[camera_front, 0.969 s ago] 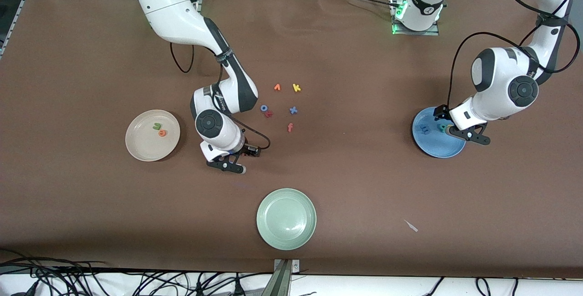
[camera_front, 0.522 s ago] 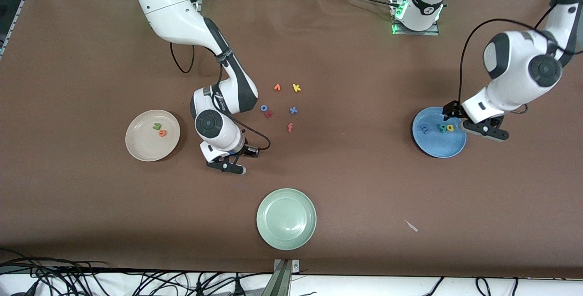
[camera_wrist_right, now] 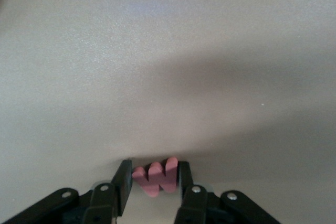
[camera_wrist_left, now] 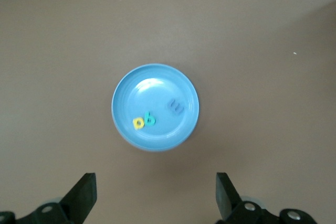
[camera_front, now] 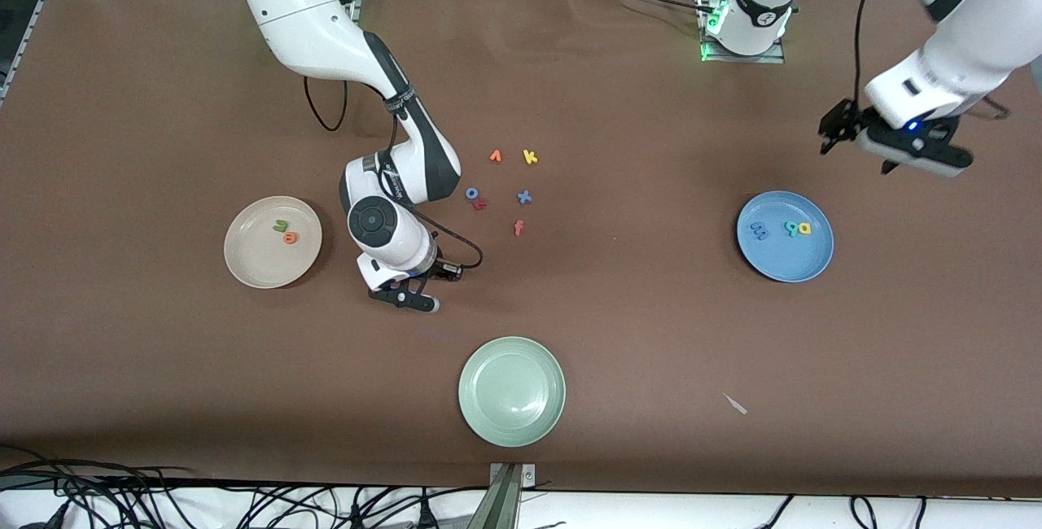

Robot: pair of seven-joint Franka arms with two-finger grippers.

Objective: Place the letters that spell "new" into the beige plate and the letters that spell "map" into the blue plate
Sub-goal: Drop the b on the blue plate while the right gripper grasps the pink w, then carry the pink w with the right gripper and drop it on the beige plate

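The beige plate (camera_front: 244, 262) holds the green n (camera_front: 281, 225) and the orange e (camera_front: 290, 238). My right gripper (camera_front: 404, 299) is down at the table between the beige plate and the pale green plate. In the right wrist view this gripper (camera_wrist_right: 155, 174) is shut on the red w (camera_wrist_right: 156, 178); the front view hides the w. The blue plate (camera_front: 785, 270) carries the blue m (camera_front: 759, 230), teal p (camera_front: 790, 229) and yellow a (camera_front: 804, 229). My left gripper (camera_front: 895, 150) hangs open and empty, high over bare table beside the blue plate (camera_wrist_left: 157, 85).
A pale green plate (camera_front: 511, 391) sits near the front edge. Loose letters lie mid-table: orange v (camera_front: 495, 156), yellow k (camera_front: 530, 157), blue o (camera_front: 471, 194), red r (camera_front: 480, 204), blue x (camera_front: 524, 197), a red f (camera_front: 518, 228). A white scrap (camera_front: 735, 404) lies on the cloth.
My left arm has lifted up and away from the blue plate, leaving the yellow a beside the teal p. My right gripper's fingers have closed in; that arm stayed in place.
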